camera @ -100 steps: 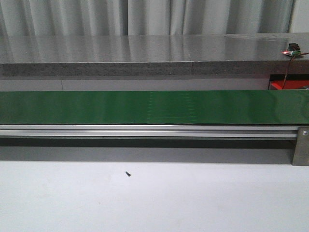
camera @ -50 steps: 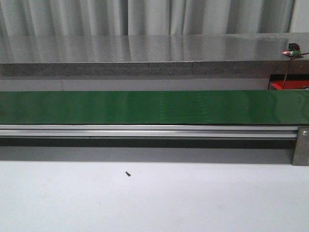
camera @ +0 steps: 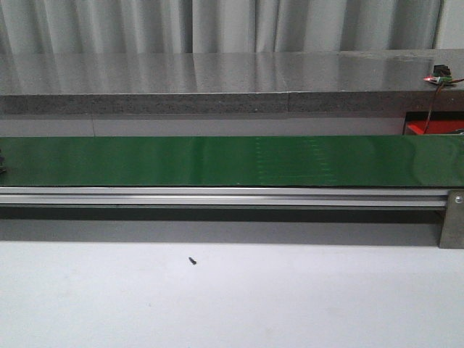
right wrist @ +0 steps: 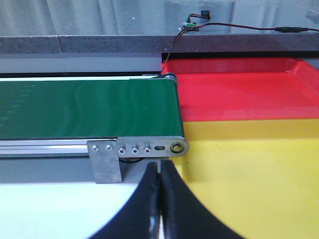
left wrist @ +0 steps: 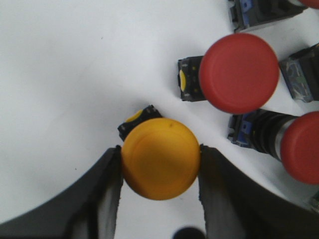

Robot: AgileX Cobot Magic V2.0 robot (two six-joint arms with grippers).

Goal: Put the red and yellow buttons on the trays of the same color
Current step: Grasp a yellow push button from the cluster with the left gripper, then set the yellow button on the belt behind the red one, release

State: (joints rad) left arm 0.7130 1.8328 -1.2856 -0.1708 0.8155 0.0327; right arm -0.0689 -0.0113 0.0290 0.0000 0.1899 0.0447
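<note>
Left pincer (left wrist: 160, 191): its two dark fingers sit against opposite sides of the yellow button (left wrist: 161, 158), low and centre in the left wrist frame; it looks clamped on the cap, though whether the button is off the worktop (left wrist: 65, 74) I cannot tell.
Right pincer (right wrist: 160, 209): fingers pressed together with nothing between them, at the bottom centre of the right wrist frame, facing the belt end.
Red buttons: one large red button (left wrist: 239, 72) lies in the upper right of the left wrist frame, a second red button (left wrist: 300, 147) at the right edge; both are near the yellow one but not touching it.
Trays: the yellow tray (right wrist: 249, 174) fills the lower right of the right wrist frame, the red tray (right wrist: 239, 89) sits just behind it, touching along a shared edge.
Conveyor belt (camera: 217, 161): a green band across the middle of the front frame, with a small dark thing showing at its far left edge there.
Risk, slip: the grip is on a rounded, smooth cap, so the button could likely rotate or squeeze out if the fingers are off its widest line.
Risk, knock: the neighbouring red buttons are close, so a sideways pull could nudge them.
Risk, rolling: a mushroom-headed button set on the belt on its side may roll or shift.
Risk, wrong tray: the trays abut, so a drop near the seam could land on red.
</note>
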